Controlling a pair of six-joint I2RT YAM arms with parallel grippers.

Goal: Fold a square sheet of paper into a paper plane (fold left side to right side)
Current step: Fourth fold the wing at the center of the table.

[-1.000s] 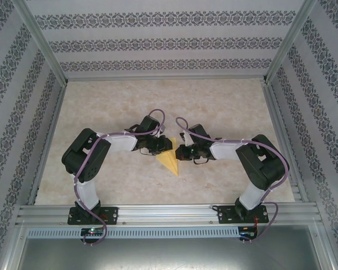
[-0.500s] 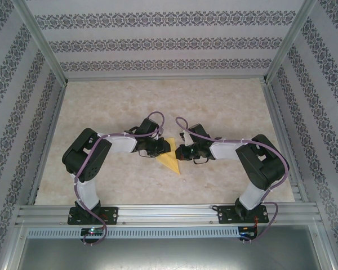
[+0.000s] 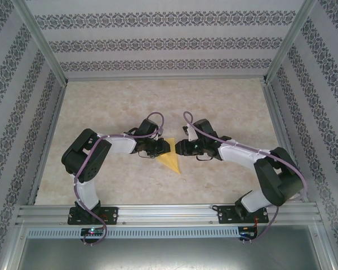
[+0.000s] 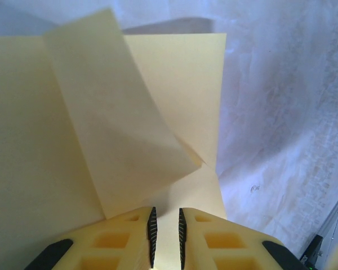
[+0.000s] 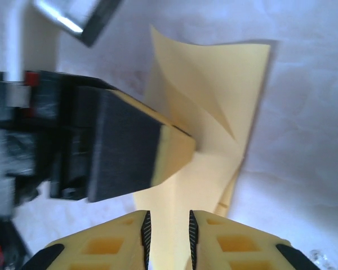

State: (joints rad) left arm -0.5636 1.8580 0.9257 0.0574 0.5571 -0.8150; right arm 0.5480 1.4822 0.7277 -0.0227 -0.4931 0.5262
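The square sheet of paper (image 3: 170, 162) lies at the table's middle, yellow and folded into a wedge that points toward the near edge. My left gripper (image 3: 164, 147) rests on its upper left part. In the left wrist view the left gripper (image 4: 165, 236) has its jaws a narrow gap apart over the paper (image 4: 50, 169), and a folded flap (image 4: 118, 124) stands up ahead of them. My right gripper (image 3: 178, 148) is at the paper's upper right. Seen from the right wrist, the right gripper (image 5: 167, 239) is open over the paper (image 5: 219, 107), facing the left gripper's finger (image 5: 172, 152), which presses on the sheet.
The pale marbled table top (image 3: 158, 101) stretches free behind and to both sides of the arms. Patterned walls and aluminium posts (image 3: 42, 48) close it in. A metal rail (image 3: 169, 212) with both arm bases runs along the near edge.
The right gripper's jaws have parted from shut to open. The right arm's elbow has swung out to the right and its wrist shifted slightly away. The left arm and paper have stayed put.
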